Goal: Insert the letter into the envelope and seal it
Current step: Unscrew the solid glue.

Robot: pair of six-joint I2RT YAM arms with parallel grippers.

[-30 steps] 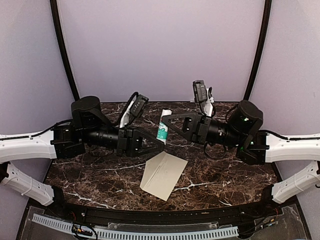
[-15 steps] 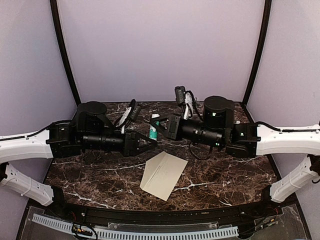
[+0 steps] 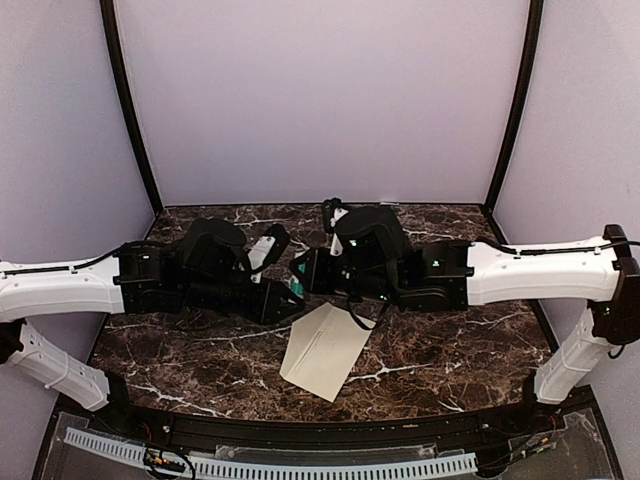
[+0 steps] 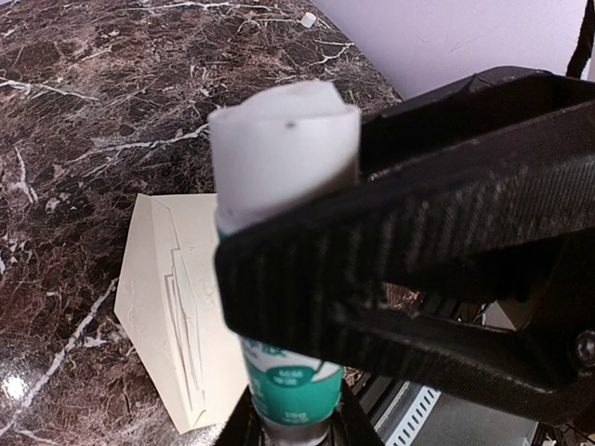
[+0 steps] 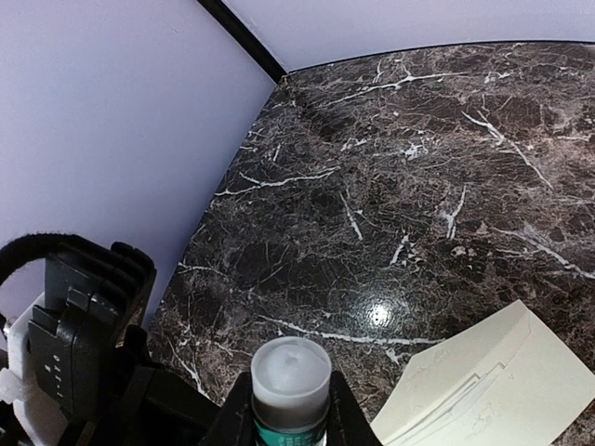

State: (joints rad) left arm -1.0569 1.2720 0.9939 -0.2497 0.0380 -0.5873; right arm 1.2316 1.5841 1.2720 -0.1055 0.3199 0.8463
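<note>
The dark brown white-veined marble tabletop [image 3: 450, 350] carries a cream-beige rectangular paper envelope [image 3: 325, 350], lying flat and skewed near its front middle.

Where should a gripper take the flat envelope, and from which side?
Probably its near corner, coming in low from the table's front edge: the envelope lies flat and thin, so only an edge or corner can be pinched.

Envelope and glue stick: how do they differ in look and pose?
The envelope is flat cream-beige paper; the glue stick is a teal-and-white tube. The envelope lies on the table, untouched; the glue stick is held off it, clamped by the left end effector and the right end effector.
</note>
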